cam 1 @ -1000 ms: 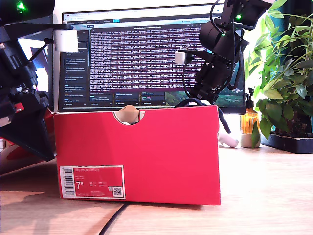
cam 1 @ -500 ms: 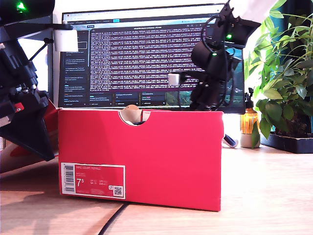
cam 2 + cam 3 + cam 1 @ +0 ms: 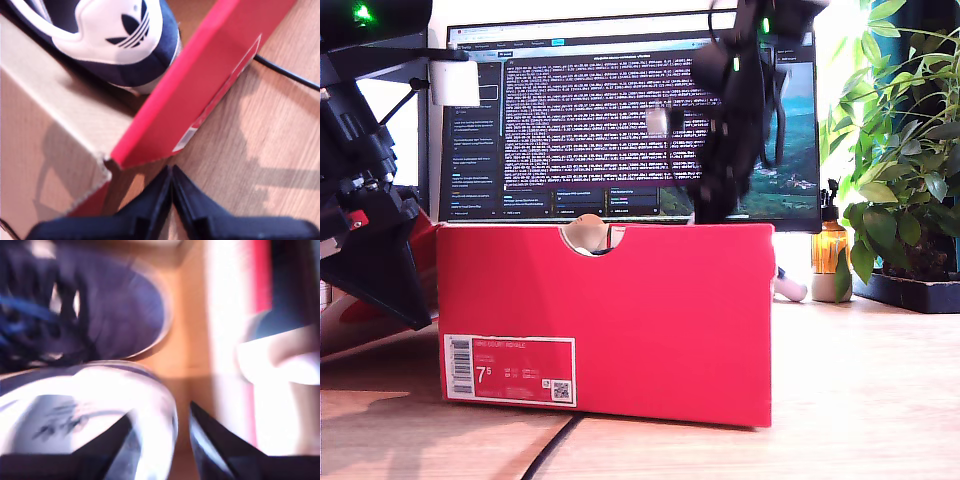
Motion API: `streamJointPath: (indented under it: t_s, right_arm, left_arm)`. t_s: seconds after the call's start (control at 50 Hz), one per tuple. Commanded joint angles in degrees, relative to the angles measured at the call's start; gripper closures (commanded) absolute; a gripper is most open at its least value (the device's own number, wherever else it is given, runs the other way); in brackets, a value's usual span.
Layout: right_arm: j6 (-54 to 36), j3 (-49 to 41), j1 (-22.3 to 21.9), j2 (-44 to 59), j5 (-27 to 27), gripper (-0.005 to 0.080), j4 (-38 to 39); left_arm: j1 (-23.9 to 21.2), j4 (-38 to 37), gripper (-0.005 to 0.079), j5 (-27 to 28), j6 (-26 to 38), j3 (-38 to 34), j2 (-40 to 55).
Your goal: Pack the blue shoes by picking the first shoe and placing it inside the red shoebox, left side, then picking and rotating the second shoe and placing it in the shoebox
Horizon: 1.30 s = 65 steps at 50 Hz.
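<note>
The red shoebox [image 3: 650,310] stands open in the middle of the exterior view, its white label [image 3: 508,371] facing the camera. Two blue shoes lie inside, one's white heel tab near the box wall [image 3: 200,85]. My first gripper [image 3: 171,172] is shut and empty, just outside the box corner; its arm [image 3: 370,230] is at the exterior view's left. My second gripper [image 3: 160,412] reaches down into the box [image 3: 712,205], blurred. Its fingers straddle the heel rim of a blue shoe [image 3: 75,410], beside the other shoe's toe [image 3: 120,310].
A monitor [image 3: 590,120] stands close behind the box. At the exterior view's right are a plant [image 3: 905,150], an amber bottle [image 3: 830,250] and a small white object [image 3: 790,288]. A black cable [image 3: 555,450] runs under the box front. A red lid [image 3: 345,315] lies behind the first arm.
The second arm has swung toward the exterior view's left over the box. The box shifted slightly toward the exterior view's right. The first arm has not moved.
</note>
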Motion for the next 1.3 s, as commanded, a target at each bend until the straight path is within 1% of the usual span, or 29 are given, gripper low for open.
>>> streamJointPath:
  t_s: [0.0,0.16,0.24,0.32,0.38,0.4,0.44,0.46,0.52,0.54,0.58,0.68,0.84,0.96,1.08,1.28]
  right_arm:
    - [1.62,2.25,0.39,-2.89,-0.07,0.0497,-3.02]
    - [4.85,3.19,0.59,-2.89,-1.77,0.0497,-8.57]
    - [8.57,3.19,0.59,-2.89,-1.60,0.0497,-12.22]
    - [14.62,3.19,0.61,-2.95,-2.10,0.0497,-14.78]
    - [18.21,3.21,0.59,-3.06,-1.95,0.0513,-16.00]
    - [19.52,3.23,0.59,-3.08,-2.01,0.0524,-16.35]
    - [21.09,3.23,0.59,-3.10,-2.21,0.0575,-17.20]
    - [21.38,3.23,0.57,-3.17,-2.19,0.0614,-17.55]
    - [22.97,3.23,0.42,-3.48,-2.14,0.0781,-18.29]
    - [22.97,3.23,0.44,-3.58,-2.14,0.0756,-18.25]
    - [24.65,3.23,0.39,-3.87,-2.16,0.0767,-17.94]
    - [30.18,3.23,0.07,-5.05,-2.29,0.0765,-16.28]
    - [36.09,3.23,-1.22,-8.02,-7.06,0.0765,-13.33]
    - [40.68,3.23,-3.06,-10.88,-7.34,0.0765,-11.02]
    - [40.92,3.23,-4.68,-13.42,-7.34,0.0765,-10.91]
    - [40.54,3.23,-6.84,-16.41,-7.34,0.0765,-12.90]
  left_arm:
    - [-0.09,0.26,0.0761,0.11,0.00,0.48,0.87]
    - [-0.09,0.22,0.0761,0.09,0.00,0.48,0.87]
    - [-0.11,0.24,0.0761,0.11,0.00,0.48,0.87]
    - [-0.11,0.24,0.0761,0.31,0.00,0.48,0.87]
    - [-0.11,0.28,0.0761,0.52,0.00,0.48,0.87]
    - [-0.11,0.33,0.0761,0.52,0.02,0.48,0.87]
    - [-0.11,0.42,0.0761,0.74,0.02,0.48,0.87]
    - [-0.11,0.44,0.0761,0.96,0.04,0.48,0.87]
    - [-0.09,0.44,0.0761,1.09,0.17,0.48,0.87]
    - [-0.09,0.44,0.0761,1.09,0.17,0.48,0.87]
    - [-0.09,0.42,0.0761,1.09,-0.02,0.50,0.87]
    - [-0.11,0.24,0.0762,0.63,-1.66,0.57,0.74]
    - [-0.11,-1.66,0.0762,-1.16,-5.03,0.57,-0.20]
    - [-0.13,-4.42,0.0762,-1.66,-8.57,0.57,-2.29]
    - [-0.74,-6.73,0.0762,-1.31,-11.17,0.57,-5.62]
    - [-2.21,-9.81,0.0762,-0.15,-15.28,0.57,-11.87]
